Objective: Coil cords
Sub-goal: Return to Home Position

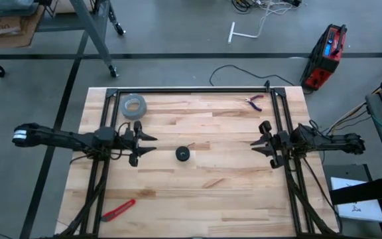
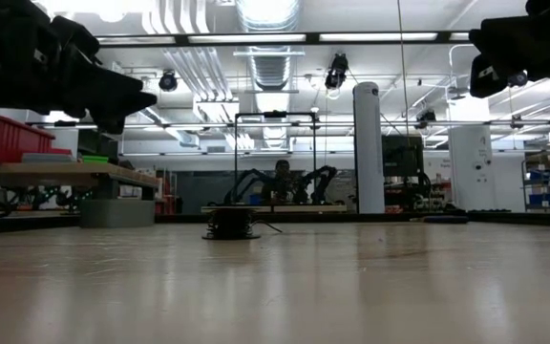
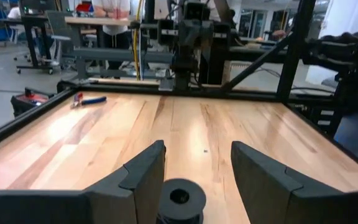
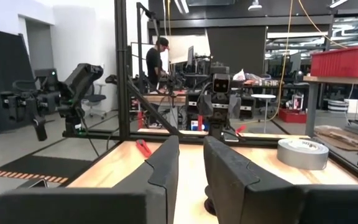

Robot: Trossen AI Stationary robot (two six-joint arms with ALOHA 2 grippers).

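Observation:
A small black round reel (image 1: 182, 154) stands on the wooden table (image 1: 204, 192) near its middle. A short end of the thin black cord (image 1: 190, 146) sticks out from the reel on its far side. My left gripper (image 1: 155, 144) hovers open just left of the reel. In the left wrist view the reel (image 3: 180, 200) shows low between the two fingers, untouched. My right gripper (image 1: 253, 145) hovers to the right of the reel, facing it, its fingers a narrow gap apart (image 4: 191, 163). In the low view the reel (image 2: 229, 225) rests flat on the table.
A grey tape roll (image 1: 134, 106) lies at the far left. Pliers with purple handles (image 1: 254, 100) lie at the far right. A red cutter (image 1: 118, 210) lies near the front left. A black frame (image 1: 191, 91) runs along the far edge and both sides.

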